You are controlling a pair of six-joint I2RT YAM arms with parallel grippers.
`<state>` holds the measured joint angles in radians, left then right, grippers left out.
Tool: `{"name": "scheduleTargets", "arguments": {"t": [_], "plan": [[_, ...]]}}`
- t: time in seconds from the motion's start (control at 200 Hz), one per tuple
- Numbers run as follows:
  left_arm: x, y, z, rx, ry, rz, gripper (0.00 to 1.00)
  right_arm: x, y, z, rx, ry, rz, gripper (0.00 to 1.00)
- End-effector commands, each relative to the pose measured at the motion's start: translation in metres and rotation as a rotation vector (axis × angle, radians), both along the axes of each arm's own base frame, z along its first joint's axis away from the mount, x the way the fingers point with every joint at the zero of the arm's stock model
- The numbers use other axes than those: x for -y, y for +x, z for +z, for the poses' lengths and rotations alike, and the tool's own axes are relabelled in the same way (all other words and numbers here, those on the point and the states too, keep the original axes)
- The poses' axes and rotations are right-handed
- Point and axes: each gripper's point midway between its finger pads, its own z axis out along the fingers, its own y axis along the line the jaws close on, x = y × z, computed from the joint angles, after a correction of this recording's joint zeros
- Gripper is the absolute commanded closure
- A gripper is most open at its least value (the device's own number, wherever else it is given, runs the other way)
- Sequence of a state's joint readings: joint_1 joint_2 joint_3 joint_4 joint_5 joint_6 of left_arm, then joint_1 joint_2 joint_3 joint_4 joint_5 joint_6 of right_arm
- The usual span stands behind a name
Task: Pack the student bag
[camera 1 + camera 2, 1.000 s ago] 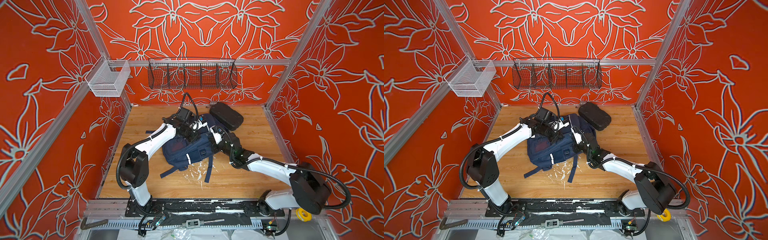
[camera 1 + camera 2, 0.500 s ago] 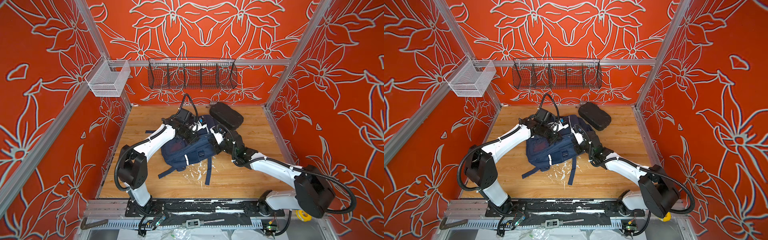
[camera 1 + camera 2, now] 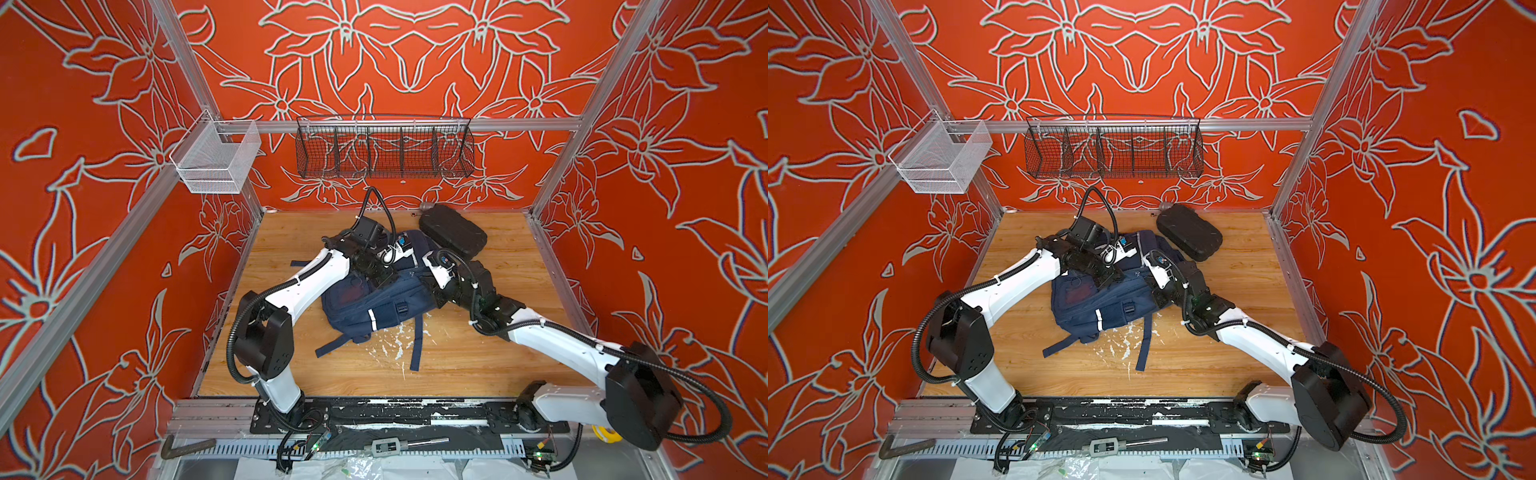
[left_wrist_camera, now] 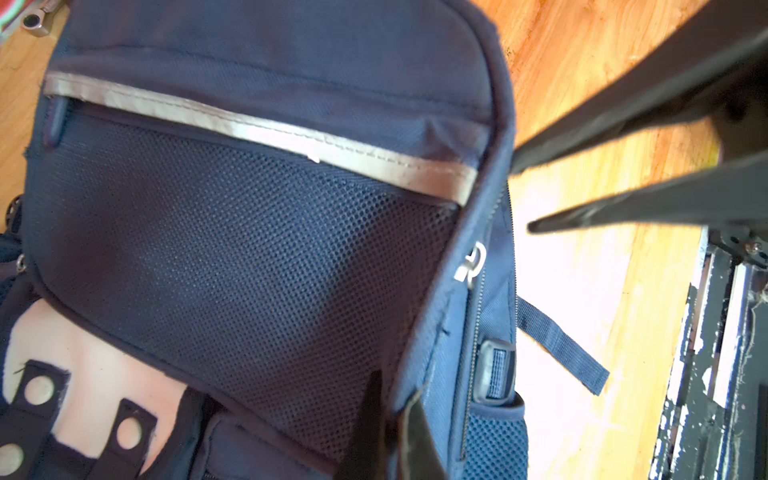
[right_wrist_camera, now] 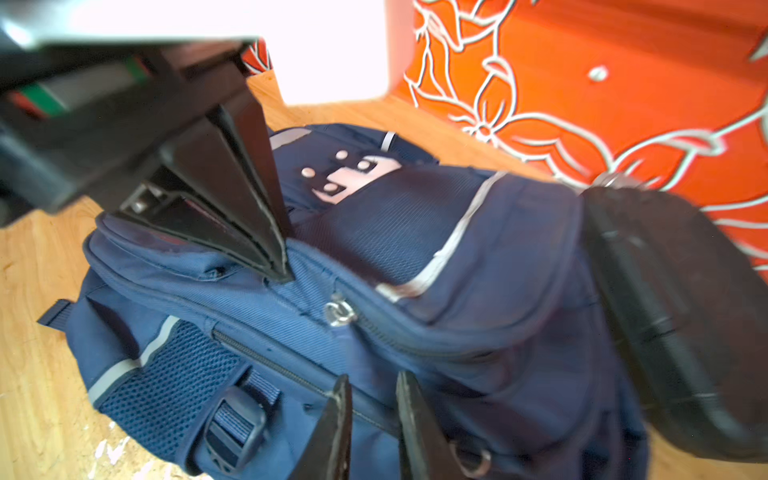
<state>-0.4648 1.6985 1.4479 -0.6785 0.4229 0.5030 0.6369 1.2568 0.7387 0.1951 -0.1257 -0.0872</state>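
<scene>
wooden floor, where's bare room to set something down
Bare wood: the front strip between the student bag and the base rail; the right side between the black case and the wall; the back left corner. Crowded mid-floor.

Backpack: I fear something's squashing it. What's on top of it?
The left gripper, shut, has its tips on the backpack; the right gripper, open, is at its side edge. What lies beneath them is hidden.

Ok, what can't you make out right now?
- What the student bag holds: fabric covers it in every view.
- Whether the shut left hand pinches fabric: its own fingers hide that, right wrist view.
- Outline of the black case: blurred, cut off at the edge, right wrist view.
- What the grey metal piece behind it is: too small in both top views.
</scene>
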Motion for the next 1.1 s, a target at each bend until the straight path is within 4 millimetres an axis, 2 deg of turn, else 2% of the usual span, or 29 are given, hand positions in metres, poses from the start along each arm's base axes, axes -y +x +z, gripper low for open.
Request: {"name": "scheduleTargets", "arguments": {"t": [0.0, 0.195, 0.365, 0.495, 0.68, 0.841, 0.936, 1.096], "plan": [[0.005, -0.012, 0.027, 0.029, -0.061, -0.040, 1.00, 0.001, 0.001, -0.002, 0.021, -0.085, 0.021, 0.75], [0.006, -0.012, 0.027, 0.024, -0.062, -0.037, 1.00, -0.017, -0.003, -0.004, -0.032, -0.080, 0.115, 0.69], [0.006, -0.011, 0.029, 0.025, -0.067, -0.034, 1.00, -0.024, -0.010, -0.003, -0.069, -0.011, 0.139, 0.63], [0.008, -0.012, 0.031, 0.027, -0.079, -0.038, 1.00, -0.023, -0.001, -0.016, -0.093, -0.044, 0.098, 0.63], [0.009, -0.014, 0.032, 0.022, -0.087, -0.041, 1.00, -0.023, 0.014, -0.015, -0.043, -0.067, 0.056, 0.65], [0.011, -0.013, 0.032, 0.018, -0.091, -0.037, 1.00, -0.039, 0.012, -0.011, -0.045, -0.037, 0.118, 0.68], [0.011, -0.012, 0.032, 0.015, -0.094, -0.025, 1.00, -0.045, 0.010, -0.010, -0.025, -0.043, 0.120, 0.64], [0.013, -0.012, 0.037, 0.010, -0.117, -0.023, 1.00, -0.037, 0.017, -0.012, 0.028, -0.072, 0.004, 0.64]]}}
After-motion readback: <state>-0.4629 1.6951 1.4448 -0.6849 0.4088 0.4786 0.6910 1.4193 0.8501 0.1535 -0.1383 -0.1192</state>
